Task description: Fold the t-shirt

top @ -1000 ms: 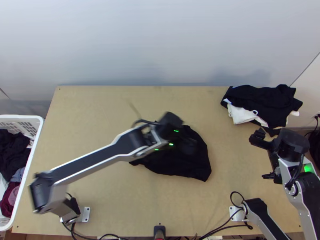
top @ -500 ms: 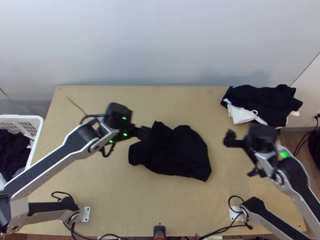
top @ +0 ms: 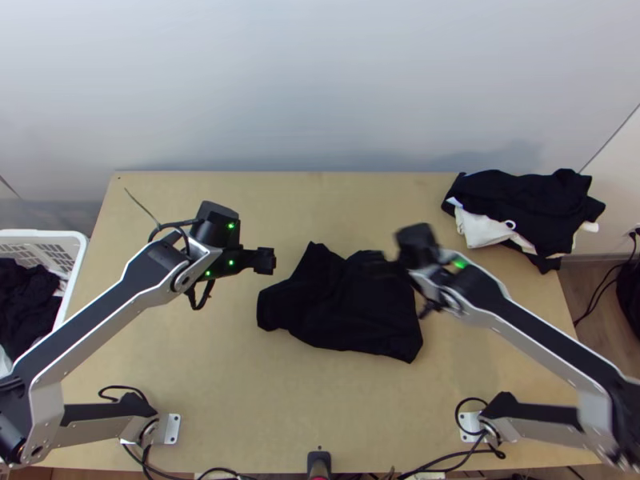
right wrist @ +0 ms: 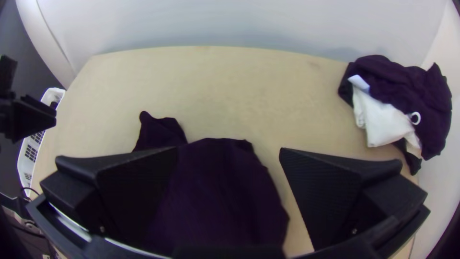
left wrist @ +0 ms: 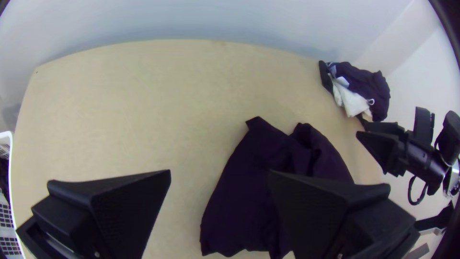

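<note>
The black t-shirt [top: 344,308] lies bunched in the middle of the table. My left gripper [top: 268,261] is just left of it in the top view, apart from the cloth. In the left wrist view the left gripper [left wrist: 219,177] is open, nothing between its fingers, the shirt [left wrist: 258,182] partly behind one finger. My right gripper [top: 380,270] is over the shirt's right part in the top view, blurred. The right wrist view has the right gripper [right wrist: 228,153] open above the shirt [right wrist: 215,192], whose lower parts its fingers partly hide.
A pile of black and white clothes [top: 524,208] rests at the table's far right corner. Beyond the left edge stands a white basket [top: 78,240] with dark clothes. Cables and a small dark device [top: 318,462] are at the near edge of the table [top: 280,416].
The left gripper has moved left off the shirt. From the right side, the right arm has swung left until its gripper is over the cloth. The shirt came into fuller view, lying much the same.
</note>
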You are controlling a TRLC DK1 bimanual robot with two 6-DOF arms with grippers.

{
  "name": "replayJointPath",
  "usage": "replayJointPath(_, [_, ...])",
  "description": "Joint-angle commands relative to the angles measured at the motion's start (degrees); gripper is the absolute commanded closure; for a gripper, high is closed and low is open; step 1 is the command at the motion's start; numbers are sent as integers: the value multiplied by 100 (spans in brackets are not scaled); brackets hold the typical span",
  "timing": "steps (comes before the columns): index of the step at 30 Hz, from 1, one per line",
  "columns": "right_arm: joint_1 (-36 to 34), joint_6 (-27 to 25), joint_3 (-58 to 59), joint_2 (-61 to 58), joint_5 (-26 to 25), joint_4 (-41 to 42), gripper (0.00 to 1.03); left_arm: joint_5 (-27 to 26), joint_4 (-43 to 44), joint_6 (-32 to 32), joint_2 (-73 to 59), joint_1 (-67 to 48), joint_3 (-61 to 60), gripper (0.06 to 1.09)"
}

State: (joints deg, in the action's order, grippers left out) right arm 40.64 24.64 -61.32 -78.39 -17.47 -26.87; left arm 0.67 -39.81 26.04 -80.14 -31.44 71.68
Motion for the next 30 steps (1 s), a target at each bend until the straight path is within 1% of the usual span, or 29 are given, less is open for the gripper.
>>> replayJointPath(1, [541, 234, -890, -1548, 78, 218, 5, 4, -44, -47, -151, 138, 57, 10])
replayJointPath(6, [708, 278, -1435, -2154, 113, 95, 5, -5, -79, -55, -151, 261, 48, 10])
replayJointPath(9, [726, 287, -1523, -2348, 165, 59, 7, -5, -97, -108, -151, 376, 21, 10])
replayJointPath(10, [735, 287, -1515, -2409, 183, 51, 9, -5, -97, -117, -151, 411, 4, 10])
replayJointPath(11, [735, 287, -1515, -2444, 192, 51, 14, -14, -106, -126, -160, 420, -14, 10])
replayJointPath(13, [735, 278, -1479, -2479, 192, 7, 20, -14, -97, -135, -178, 428, -66, 10])
replayJointPath(21, [735, 287, -1163, -2251, 139, -450, 20, -23, -88, -126, -274, 393, -137, 10])
replayJointPath(22, [726, 287, -1101, -2181, 113, -459, 24, -23, -88, -126, -301, 393, -137, 10])
replayJointPath(27, [638, 172, -996, -2014, 51, -459, 76, -23, -88, -126, -388, 358, -110, 10])
replayJointPath(28, [629, 128, -970, -1996, 51, -459, 81, -23, -79, -126, -415, 349, -93, 10])
replayJointPath(29, [620, 120, -934, -1970, 51, -459, 82, -23, -79, -126, -432, 340, -75, 10])
replayJointPath(30, [611, 84, -908, -1926, 51, -459, 86, -23, -79, -126, -459, 323, -66, 10])
